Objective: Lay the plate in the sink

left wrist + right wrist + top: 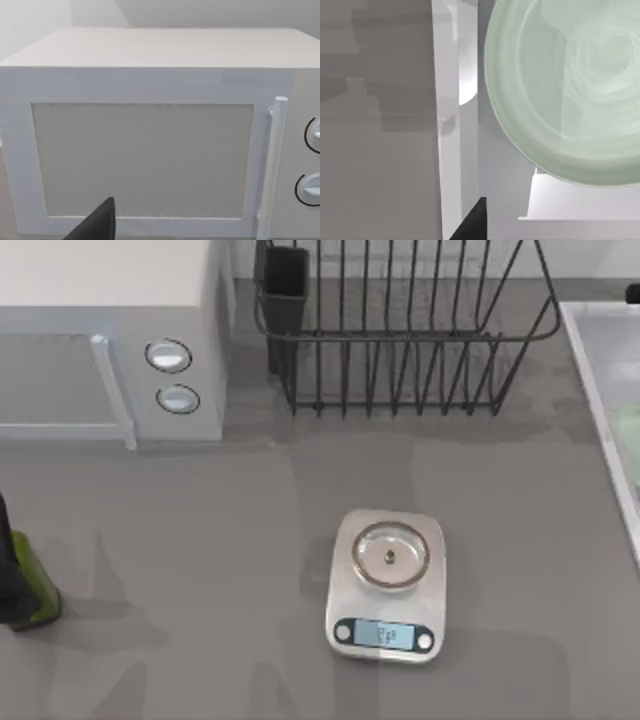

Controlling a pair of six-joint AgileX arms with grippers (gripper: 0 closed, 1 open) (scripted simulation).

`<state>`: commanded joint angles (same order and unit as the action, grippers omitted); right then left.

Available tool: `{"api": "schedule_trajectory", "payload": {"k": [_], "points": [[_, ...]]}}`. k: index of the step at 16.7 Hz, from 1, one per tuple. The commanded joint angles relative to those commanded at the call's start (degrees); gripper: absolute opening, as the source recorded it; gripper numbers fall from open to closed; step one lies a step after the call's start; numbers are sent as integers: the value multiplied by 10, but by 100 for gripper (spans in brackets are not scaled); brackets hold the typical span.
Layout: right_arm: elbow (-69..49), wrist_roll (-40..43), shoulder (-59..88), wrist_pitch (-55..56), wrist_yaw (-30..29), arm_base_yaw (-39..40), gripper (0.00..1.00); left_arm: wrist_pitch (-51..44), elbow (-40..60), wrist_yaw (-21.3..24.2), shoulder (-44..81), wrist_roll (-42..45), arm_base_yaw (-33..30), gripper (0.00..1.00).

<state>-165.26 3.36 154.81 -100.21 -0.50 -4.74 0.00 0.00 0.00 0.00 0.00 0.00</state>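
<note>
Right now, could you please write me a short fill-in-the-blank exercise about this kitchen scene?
1. The mint-green plate lies inside the ____.
2. The kitchen scale stands in front of the black wire dish ____.
3. The left wrist view faces the door of the ____.

Missing words: sink; rack; microwave

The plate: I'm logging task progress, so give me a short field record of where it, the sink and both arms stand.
plate: pale mint-green plate lying inside the basin, a sliver at the top view's right edge
sink: sink at the table's right, raised pale rim
left arm: parked at the table's left, wrist camera facing the microwave
right arm: above the sink
elsewhere: kitchen scale, dish rack
</note>
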Motion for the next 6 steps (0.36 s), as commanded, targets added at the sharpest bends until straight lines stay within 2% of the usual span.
{"api": "schedule_trajectory", "payload": {"k": [6], "points": [[0, 0, 0, 0, 0, 0, 100, 0, 0, 0, 0, 0, 0, 100]]}}
